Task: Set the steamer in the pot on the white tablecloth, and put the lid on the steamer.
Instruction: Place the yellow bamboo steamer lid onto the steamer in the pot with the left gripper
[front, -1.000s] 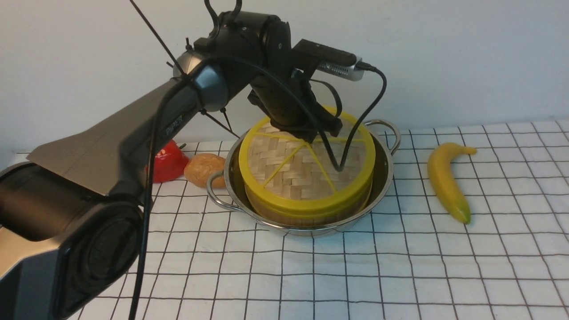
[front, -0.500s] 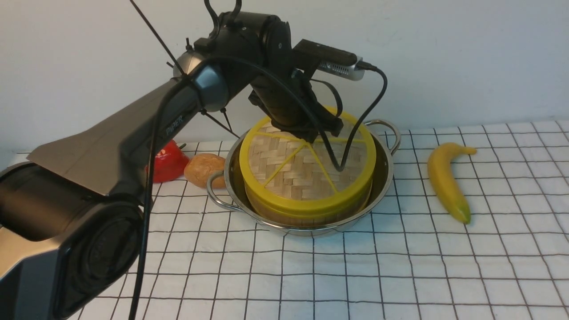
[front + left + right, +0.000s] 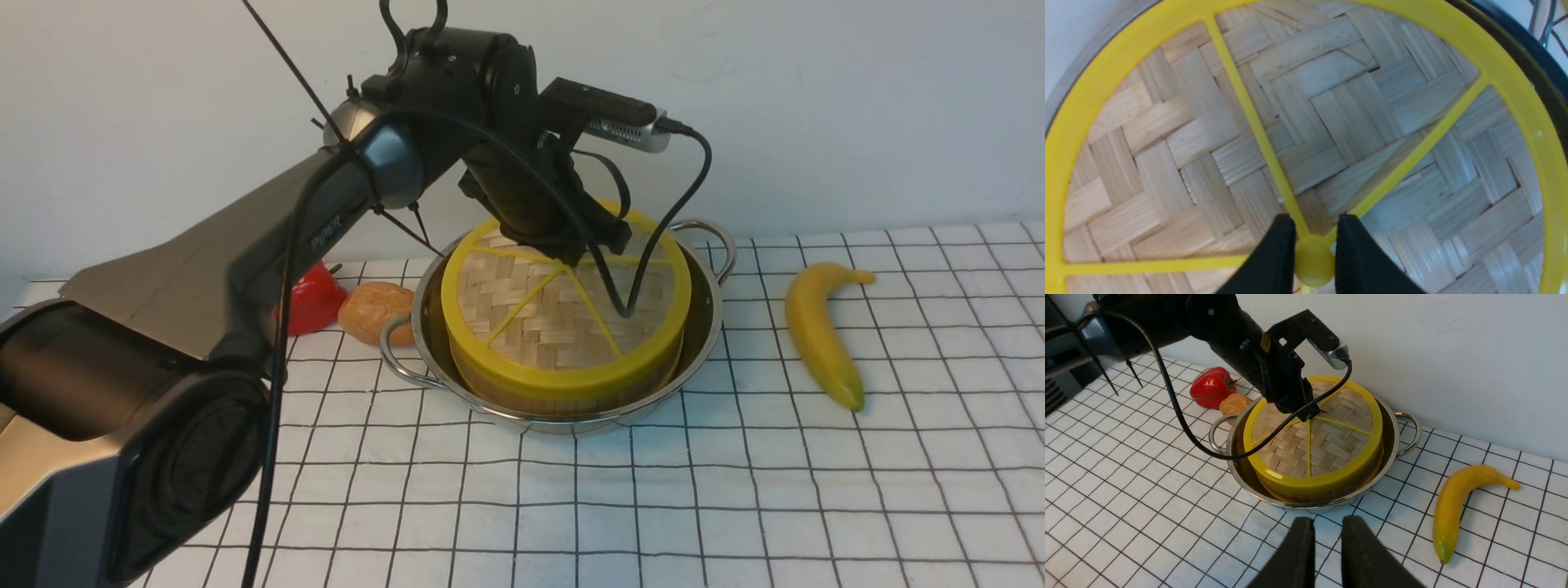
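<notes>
Tablecloth (image 3: 735,506): fills lower frame.
Pot (image 3: 709,318): centre frame, on tablecloth.
Steamer (image 3: 563,396): inside pot.
Lid (image 3: 555,318): seated on steamer.
Left gripper (image 3: 1314,228): clamped on lid centre.
Right gripper (image 3: 1327,526): fingers narrowly parted, empty, above tablecloth.

The white tablecloth (image 3: 653,506) lies bare in front of the pot (image 3: 702,335), leaving wide room on the near side. To the right, a banana (image 3: 816,335) lies near the pot with a free strip between. To the left, a red pepper (image 3: 314,298) and a brown lump (image 3: 371,310) sit just beside its handle. The left arm (image 3: 245,253) spans above them, its end effector (image 3: 1315,222) gripping the lid (image 3: 555,327). The wall (image 3: 857,106) closes the far side.
</notes>
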### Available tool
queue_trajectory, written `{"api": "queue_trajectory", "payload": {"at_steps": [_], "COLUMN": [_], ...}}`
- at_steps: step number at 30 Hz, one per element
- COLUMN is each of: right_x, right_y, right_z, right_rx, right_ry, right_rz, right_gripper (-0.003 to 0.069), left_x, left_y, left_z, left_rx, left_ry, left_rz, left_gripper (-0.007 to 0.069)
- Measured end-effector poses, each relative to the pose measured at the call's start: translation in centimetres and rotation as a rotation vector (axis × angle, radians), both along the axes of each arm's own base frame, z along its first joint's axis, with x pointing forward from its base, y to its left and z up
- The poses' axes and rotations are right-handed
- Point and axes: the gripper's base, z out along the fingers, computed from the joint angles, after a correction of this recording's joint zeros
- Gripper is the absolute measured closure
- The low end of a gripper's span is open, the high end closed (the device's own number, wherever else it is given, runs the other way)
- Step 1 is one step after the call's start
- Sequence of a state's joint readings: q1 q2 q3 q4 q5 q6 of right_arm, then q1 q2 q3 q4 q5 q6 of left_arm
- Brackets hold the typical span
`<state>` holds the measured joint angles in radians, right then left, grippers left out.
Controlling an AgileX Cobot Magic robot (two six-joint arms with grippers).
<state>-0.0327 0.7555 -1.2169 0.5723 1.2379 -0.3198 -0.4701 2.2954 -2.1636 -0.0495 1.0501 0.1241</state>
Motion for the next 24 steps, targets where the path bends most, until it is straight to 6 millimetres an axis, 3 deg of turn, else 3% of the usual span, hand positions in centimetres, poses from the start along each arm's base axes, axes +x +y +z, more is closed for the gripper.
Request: {"api": "queue_trajectory", "payload": {"at_steps": [19,22,24], "right_x": [0.0,0.0,0.0], "right_y": [0.0,0.0,0.0], "right_z": [0.0,0.0,0.0], "right_rx": [0.0,0.0,0.0], "right_ry": [0.0,0.0,0.0], "right_rz": [0.0,0.0,0.0], "right_gripper": [0.0536,0.0536,0.0536], "left_x": [0.01,0.04,0.08], "left_y": [0.01,0.02,0.03], "left_z": [0.0,-0.11,-0.24], "left_rx": [0.002,0.004,0.008], "left_ry": [-0.001,-0.001,0.0], "left_rz": [0.0,0.0,0.0], "left_gripper": [0.0505,0.0467,0.0403]}}
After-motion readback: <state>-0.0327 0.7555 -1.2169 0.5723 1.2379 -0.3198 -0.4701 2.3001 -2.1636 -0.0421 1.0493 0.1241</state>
